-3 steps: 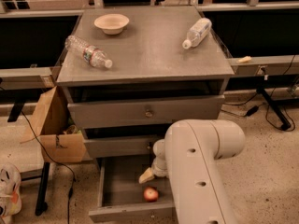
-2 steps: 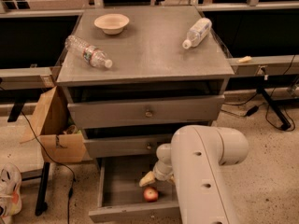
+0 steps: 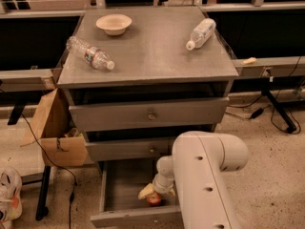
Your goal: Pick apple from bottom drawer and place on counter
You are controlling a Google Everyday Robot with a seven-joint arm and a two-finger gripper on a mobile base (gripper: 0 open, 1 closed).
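Note:
The small red apple lies on the floor of the pulled-out bottom drawer, near its low front panel. My gripper hangs from the white arm down inside that drawer. It is right on top of the apple and hides the apple's upper part. The grey counter is the top of the three-drawer cabinet, well above the gripper.
On the counter stand a beige bowl at the back left, a plastic bottle lying at the left and another bottle at the right. The two upper drawers stick out slightly. A cardboard box and cables sit left of the cabinet.
The gripper has come lower in the bottom drawer and closer onto the apple, which now shows less. The things on the counter have not moved.

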